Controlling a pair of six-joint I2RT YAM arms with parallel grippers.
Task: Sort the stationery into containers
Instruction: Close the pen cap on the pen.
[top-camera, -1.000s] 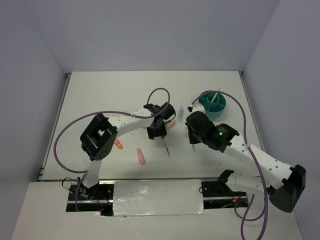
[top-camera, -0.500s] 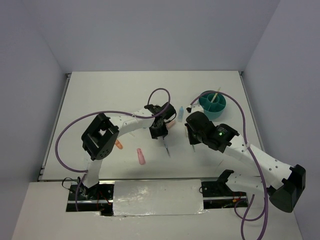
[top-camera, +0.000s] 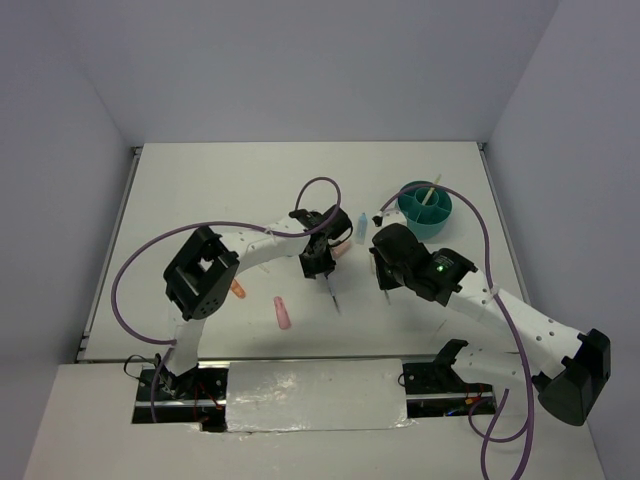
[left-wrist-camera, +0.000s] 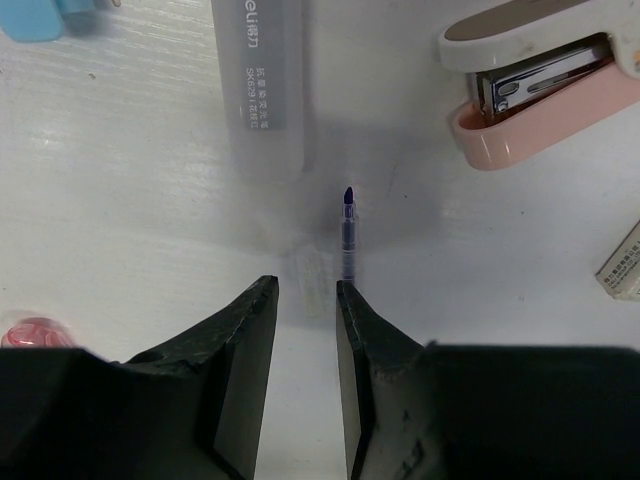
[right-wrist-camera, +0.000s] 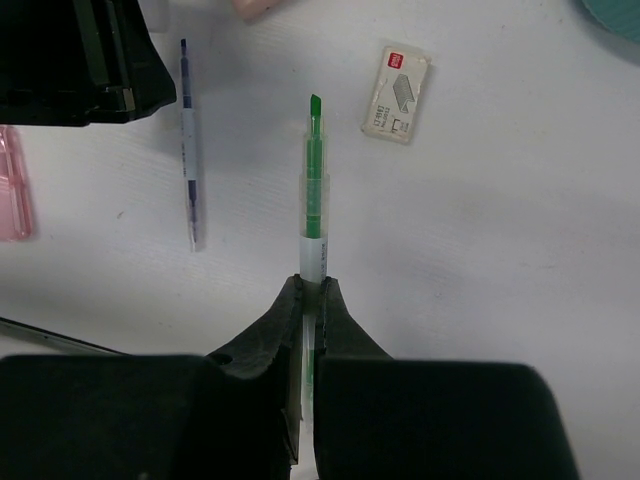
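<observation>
My right gripper is shut on a clear pen with green ink, whose tip points away over the table. My left gripper is open and low over the table. A thin clear pen with blue ink lies just ahead of its right fingertip. The same blue pen shows in the right wrist view, and in the top view. The round teal organiser stands at the back right with a yellow pen in it. A pink highlighter and an orange one lie to the left.
A pink stapler, a grey clear case and a blue item lie beyond the left gripper. A small staple box lies ahead of the right gripper. The two grippers are close together mid-table.
Both grippers have shifted only slightly; the left one edged right over the blue pen. The right gripper stays shut on the green pen.
</observation>
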